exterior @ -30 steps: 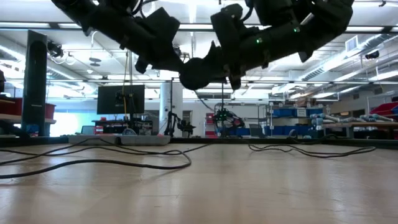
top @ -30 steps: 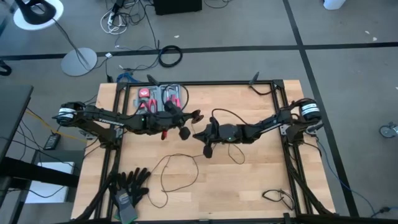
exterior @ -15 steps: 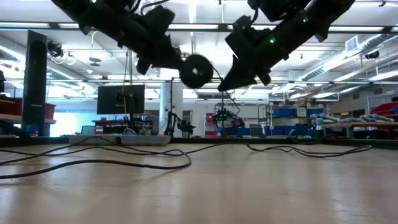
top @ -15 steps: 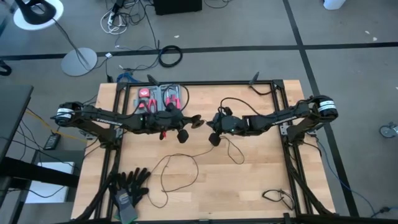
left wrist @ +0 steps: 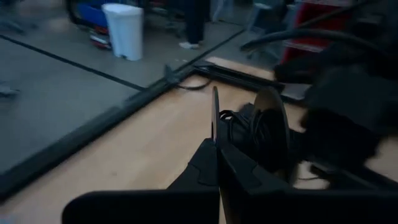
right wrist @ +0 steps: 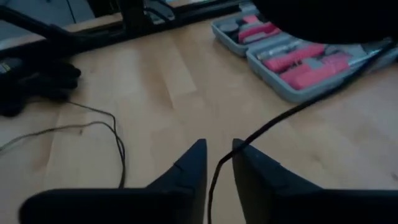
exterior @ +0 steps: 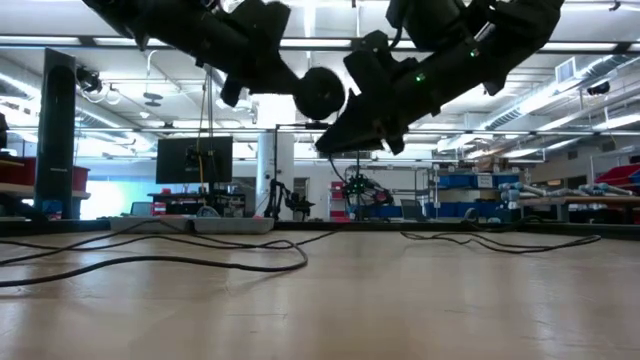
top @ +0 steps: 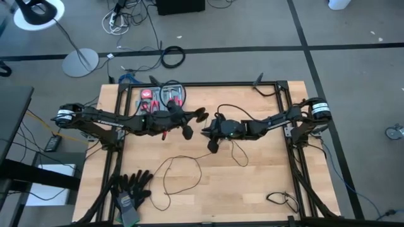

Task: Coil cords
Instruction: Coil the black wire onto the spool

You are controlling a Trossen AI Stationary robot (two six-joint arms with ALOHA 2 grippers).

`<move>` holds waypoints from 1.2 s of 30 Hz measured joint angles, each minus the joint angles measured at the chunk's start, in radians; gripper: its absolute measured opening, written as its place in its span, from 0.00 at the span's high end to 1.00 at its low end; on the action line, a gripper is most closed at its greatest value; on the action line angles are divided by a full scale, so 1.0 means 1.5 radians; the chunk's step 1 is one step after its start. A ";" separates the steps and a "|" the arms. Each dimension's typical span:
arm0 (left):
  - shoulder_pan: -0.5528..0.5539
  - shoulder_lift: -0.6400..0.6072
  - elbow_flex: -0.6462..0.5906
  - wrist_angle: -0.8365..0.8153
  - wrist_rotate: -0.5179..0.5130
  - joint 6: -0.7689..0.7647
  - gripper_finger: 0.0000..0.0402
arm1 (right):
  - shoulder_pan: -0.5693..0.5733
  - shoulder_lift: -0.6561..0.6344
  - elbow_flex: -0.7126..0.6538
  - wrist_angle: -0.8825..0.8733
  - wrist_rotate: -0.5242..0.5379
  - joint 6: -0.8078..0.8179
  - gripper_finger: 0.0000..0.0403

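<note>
Meeting above the middle of the bench [top: 252,183], the two arms hang clear of its wooden top. No readable writing or brand shows on any item.

The cord [top: 183,165] is a thin black wire. Part of it lies in loose loops on the bench in front of the arms; another part is raised in the air.

The left pincer [top: 197,115] is closed; the round black discs in the left wrist view are its fingertips.

The right pincer [top: 206,132] sits just beside the left one, its fingers [right wrist: 193,165] slightly apart with the wire running through the gap.

A grey tool case [top: 161,96] with red-handled tools lies at the far edge behind the left arm. Black gloves [top: 130,186] lie at the near left corner.
</note>
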 joint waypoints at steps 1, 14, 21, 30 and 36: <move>0.000 0.000 0.000 -0.014 -0.018 0.000 1.00 | 0.000 0.001 0.000 -0.008 0.000 0.003 0.79; -0.008 0.001 0.000 -0.057 -0.136 0.001 1.00 | 0.020 0.000 -0.001 -0.055 0.037 0.037 0.70; -0.013 0.001 0.000 -0.052 -0.132 -0.001 1.00 | 0.020 0.000 -0.001 -0.058 0.111 0.020 0.75; -0.027 0.001 0.000 -0.025 -0.125 -0.001 1.00 | -0.005 0.000 -0.001 -0.059 0.133 0.017 0.76; -0.027 0.001 0.000 0.010 -0.123 0.011 1.00 | -0.010 0.000 -0.001 -0.059 0.122 0.017 0.76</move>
